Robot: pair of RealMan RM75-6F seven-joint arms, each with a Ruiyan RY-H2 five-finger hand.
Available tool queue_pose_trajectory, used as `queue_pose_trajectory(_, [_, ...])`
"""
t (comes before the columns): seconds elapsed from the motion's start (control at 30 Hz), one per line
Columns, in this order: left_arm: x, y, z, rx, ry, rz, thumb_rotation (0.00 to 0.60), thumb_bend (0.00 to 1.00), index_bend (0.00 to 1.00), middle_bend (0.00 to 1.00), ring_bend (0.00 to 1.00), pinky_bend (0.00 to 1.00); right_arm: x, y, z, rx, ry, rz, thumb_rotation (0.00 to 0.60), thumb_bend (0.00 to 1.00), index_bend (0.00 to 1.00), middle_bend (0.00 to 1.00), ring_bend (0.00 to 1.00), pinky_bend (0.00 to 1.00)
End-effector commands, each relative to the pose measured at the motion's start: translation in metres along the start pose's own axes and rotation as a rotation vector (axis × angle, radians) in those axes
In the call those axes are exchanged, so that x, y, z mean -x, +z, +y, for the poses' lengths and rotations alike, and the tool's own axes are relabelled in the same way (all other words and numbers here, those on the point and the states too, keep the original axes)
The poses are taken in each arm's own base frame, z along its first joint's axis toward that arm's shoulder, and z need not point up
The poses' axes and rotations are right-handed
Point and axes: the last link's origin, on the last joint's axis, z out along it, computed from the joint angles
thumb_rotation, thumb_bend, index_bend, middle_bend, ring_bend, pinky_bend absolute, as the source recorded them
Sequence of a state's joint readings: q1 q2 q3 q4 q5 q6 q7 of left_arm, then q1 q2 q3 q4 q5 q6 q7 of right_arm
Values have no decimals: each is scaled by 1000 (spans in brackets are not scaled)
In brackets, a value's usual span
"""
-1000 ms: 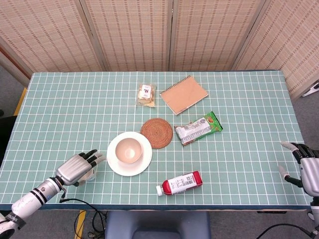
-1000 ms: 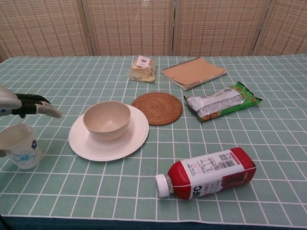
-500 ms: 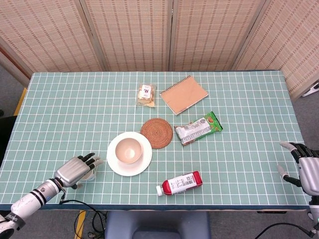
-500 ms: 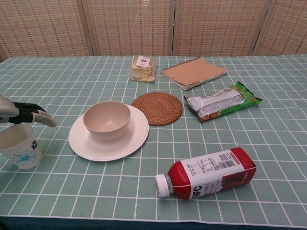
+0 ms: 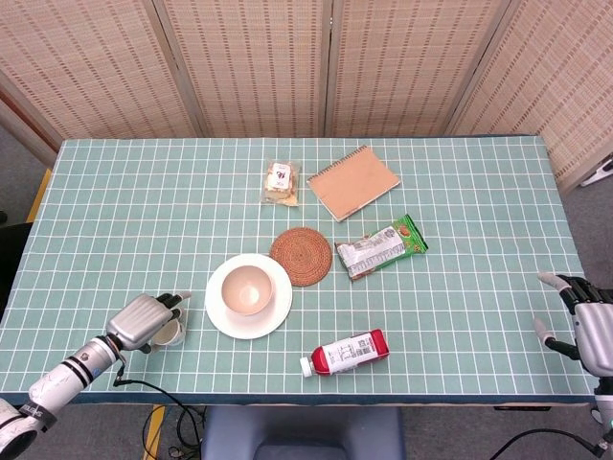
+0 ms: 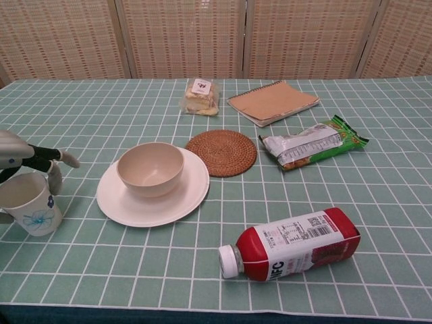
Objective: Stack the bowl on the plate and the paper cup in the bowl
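The beige bowl (image 5: 247, 289) (image 6: 150, 167) sits on the white plate (image 5: 273, 321) (image 6: 185, 199) near the table's front, left of centre. Left of the plate, a white paper cup (image 5: 171, 333) (image 6: 28, 204) with a blue flower print stands on the table, leaning a little. My left hand (image 5: 144, 321) (image 6: 19, 154) lies over its rim and holds it, one finger down its right side and the thumb behind its left. My right hand (image 5: 584, 328) hovers above the table's right front edge with fingers apart and nothing in it.
A woven coaster (image 5: 301, 255) lies just behind the plate. A red-and-white bottle (image 5: 345, 353) lies on its side at the front. Further back are a green snack bag (image 5: 381, 246), a brown notebook (image 5: 352, 181) and a small snack packet (image 5: 281, 182).
My left hand has sunk onto the cup and its fingers have curled from spread to wrapped around it. The cup now leans slightly. The right hand has not moved.
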State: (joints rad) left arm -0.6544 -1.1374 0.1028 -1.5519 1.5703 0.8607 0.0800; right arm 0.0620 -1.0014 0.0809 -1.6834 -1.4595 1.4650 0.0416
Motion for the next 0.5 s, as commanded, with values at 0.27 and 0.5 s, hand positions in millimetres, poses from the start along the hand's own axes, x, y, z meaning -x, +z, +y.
queue_pose_trajectory(0.27, [-17,5,-6,-13,2,29,600,190,402,193,286,638,-1,0,0,2,-2,3,600,277,227,271,198,297])
queue_pose_trajectory(0.5, [-59,20,-3,21,-8,117,600,190,399,194,286,638,-1,1,0,1,-2,3,600,277,227,271,198,297])
